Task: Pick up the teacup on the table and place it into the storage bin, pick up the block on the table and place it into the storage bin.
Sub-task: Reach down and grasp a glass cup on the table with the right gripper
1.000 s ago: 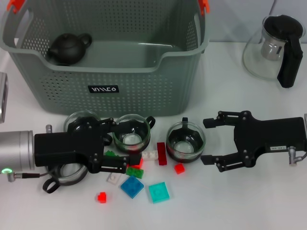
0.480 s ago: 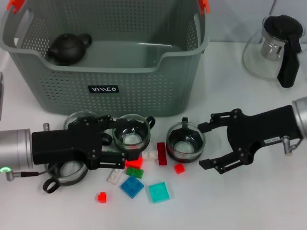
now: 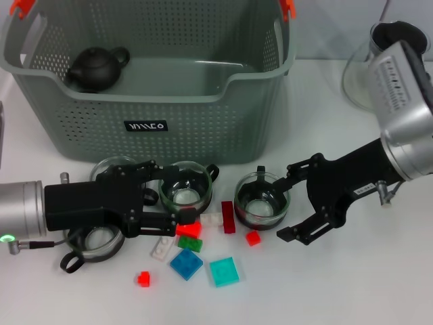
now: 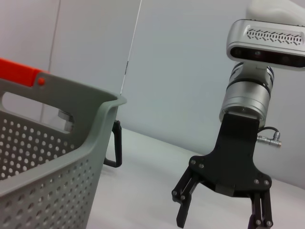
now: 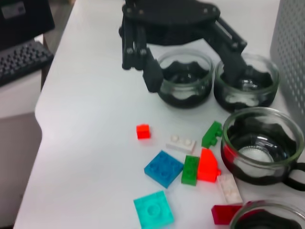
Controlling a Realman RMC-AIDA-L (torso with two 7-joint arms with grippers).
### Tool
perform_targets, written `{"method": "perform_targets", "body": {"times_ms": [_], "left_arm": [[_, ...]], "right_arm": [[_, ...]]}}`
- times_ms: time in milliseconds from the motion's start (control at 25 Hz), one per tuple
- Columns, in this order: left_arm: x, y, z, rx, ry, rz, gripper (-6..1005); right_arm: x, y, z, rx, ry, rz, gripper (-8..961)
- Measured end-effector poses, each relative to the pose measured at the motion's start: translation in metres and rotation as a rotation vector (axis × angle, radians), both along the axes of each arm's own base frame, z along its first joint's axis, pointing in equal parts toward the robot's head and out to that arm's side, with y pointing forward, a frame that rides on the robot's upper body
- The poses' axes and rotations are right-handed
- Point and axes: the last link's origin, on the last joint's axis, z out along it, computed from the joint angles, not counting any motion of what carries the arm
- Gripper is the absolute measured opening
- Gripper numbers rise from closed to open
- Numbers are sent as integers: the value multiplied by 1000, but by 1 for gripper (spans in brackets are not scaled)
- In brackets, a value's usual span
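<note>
Several glass teacups stand in front of the storage bin (image 3: 203,128). One teacup (image 3: 262,201) sits just left of my right gripper (image 3: 287,202), which is open with its fingertips level with the cup's right side. My left gripper (image 3: 172,198) is open beside another teacup (image 3: 186,188), and two more cups (image 3: 95,242) lie partly under that arm. Loose blocks are scattered below the cups: a red block (image 3: 189,229), a blue one (image 3: 185,263), a cyan one (image 3: 223,272) and small red ones (image 3: 253,237). The right wrist view shows the same blocks (image 5: 163,168) and the left gripper (image 5: 190,76).
A black teapot (image 3: 95,68) lies inside the bin. A glass teapot (image 3: 362,84) with a black handle stands at the back right, partly behind my right forearm. The right wrist view shows a keyboard (image 5: 24,62) beyond the table edge.
My right gripper has swung left toward the teacup, staying open, and its silver forearm has come into view at the upper right. The left gripper has hardly moved.
</note>
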Motion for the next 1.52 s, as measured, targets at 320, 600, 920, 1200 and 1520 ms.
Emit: {"method": "perform_targets", "body": {"times_ms": [320,600,920,1200,1520], "left_arm": [[-1,1,2,9,-2,5,933],[-2,1,3,14,-4,9,933],[-2,0,-1,12,-9,19,933],[-2,-1,0,28,-26,29,933],[-4,-5,-1,27,-33,40,933]], "right_arm": [[-8,5,-10,2,-69,39,926],[-16,8,-23,-3,-151,96,926],[-28,12,-33,-7,-220,180,927],[-35,11,-44,-18,-296,253,926],[-41,10,-51,-29,-340,293,925]]}}
